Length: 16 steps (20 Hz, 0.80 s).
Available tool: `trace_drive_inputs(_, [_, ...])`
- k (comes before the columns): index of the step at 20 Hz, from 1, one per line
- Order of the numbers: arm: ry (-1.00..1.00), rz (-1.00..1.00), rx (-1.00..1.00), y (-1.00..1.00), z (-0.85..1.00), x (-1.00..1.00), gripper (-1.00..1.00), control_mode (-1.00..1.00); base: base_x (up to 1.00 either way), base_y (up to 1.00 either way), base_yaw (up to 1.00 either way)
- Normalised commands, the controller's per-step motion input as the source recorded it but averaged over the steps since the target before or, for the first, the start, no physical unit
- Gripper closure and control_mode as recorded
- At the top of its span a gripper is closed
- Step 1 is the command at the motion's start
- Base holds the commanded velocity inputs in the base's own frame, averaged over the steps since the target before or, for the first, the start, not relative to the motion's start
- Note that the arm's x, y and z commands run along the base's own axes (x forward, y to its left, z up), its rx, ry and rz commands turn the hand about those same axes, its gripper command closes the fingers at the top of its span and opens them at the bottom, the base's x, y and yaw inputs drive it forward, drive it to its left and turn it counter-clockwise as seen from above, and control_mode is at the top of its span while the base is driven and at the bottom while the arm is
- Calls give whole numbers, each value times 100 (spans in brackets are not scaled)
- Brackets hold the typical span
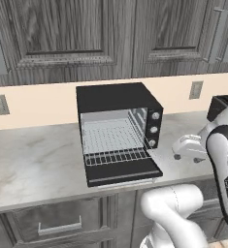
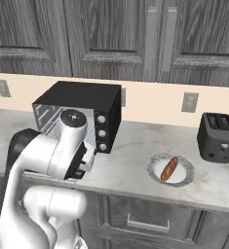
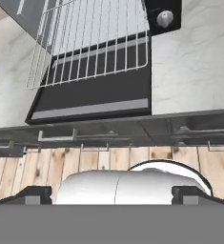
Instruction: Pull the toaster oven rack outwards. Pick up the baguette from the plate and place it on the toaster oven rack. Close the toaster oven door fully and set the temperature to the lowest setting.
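1. The toaster oven [image 1: 118, 97] stands toward the back of the counter [image 1: 33, 164], close to the wall, with its three knobs in a column on its right side.
2. The toaster oven door [image 1: 122, 170] is folded all the way down and lies flat, its silver handle at the counter's front edge.
3. The toaster oven rack [image 1: 116, 156] is drawn partly out of the cavity, its front part hanging over the lowered door.
4. From the hand view, the rack [image 3: 92, 45] sits above the black door panel [image 3: 92, 97], and one knob [image 3: 165, 18] shows at the oven's lower right corner.
5. The gripper [image 3: 111, 193] has its fingers spread wide with nothing between them; it sits out in front of the counter's front edge, facing the open door.
6. The baguette [image 2: 169, 168] lies slanted across the plate [image 2: 182, 181], which rests near the counter's front edge, well to the right of the oven.
7. A black slot toaster [image 2: 218, 137] stands farther right, toward the back of the counter, near the plate but apart from it.
8. Grey cabinet drawers [image 3: 132, 133] run under the counter, and a wooden floor [image 3: 51, 167] lies below them.
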Motion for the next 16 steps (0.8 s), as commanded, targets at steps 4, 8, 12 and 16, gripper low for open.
trace_drive_inputs(4, [-7, -3, 6, -100, 0, 0, -100, -100, 0, 0, 0])
trace_drive_inputs(8, [0, -1, 0, -100, 0, 8, -100, -100, 0, 0, 0])
trace_drive_inputs(12, [3, 0, 0, -90, 0, 30, -100, -100, 0, 0, 0])
trace_drive_inputs(16, [5, 2, 0, -65, 0, 54, -100, -100, 0, 0, 0])
